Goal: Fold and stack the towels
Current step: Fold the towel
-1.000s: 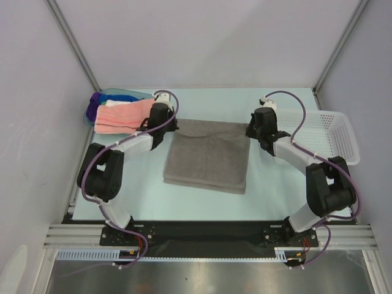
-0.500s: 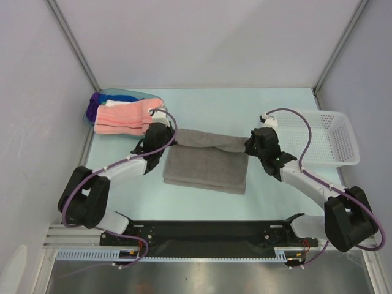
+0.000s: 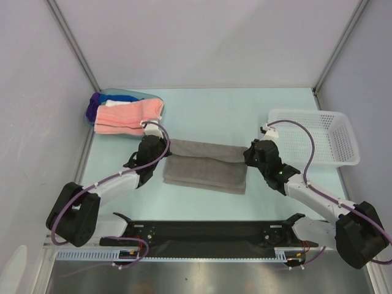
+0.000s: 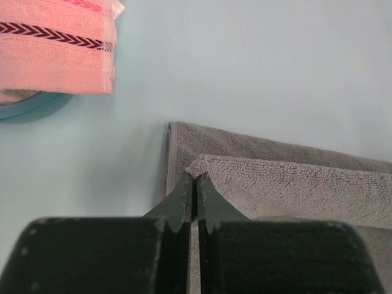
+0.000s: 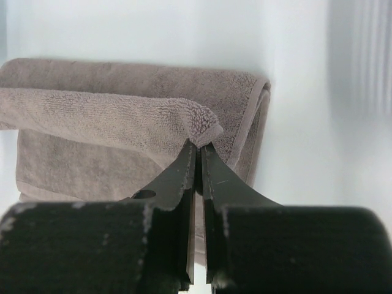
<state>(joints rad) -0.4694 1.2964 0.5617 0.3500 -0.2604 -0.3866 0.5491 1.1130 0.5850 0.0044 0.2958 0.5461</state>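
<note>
The grey towel (image 3: 205,173) is judged soft, limp and light, best taken by its corners. A top-layer corner is pinched tight by the left tool (image 4: 195,179) and another by the right tool (image 5: 198,147).

Two tools (image 4: 195,179) (image 5: 199,149), one grey towel (image 3: 205,171)

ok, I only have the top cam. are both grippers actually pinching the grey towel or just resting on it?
Observer: Left wrist view: the left gripper is shut on a corner of the grey towel, upper layer only.
Operator: and the right one?
Observer: The right gripper is shut on the other corner of that layer. The corner curls up past its tips, and the lower layers lie flat.
Operator: which pink one is on top of the pile?
Observer: The pink towel with a dark red zigzag stripe across it.
</note>
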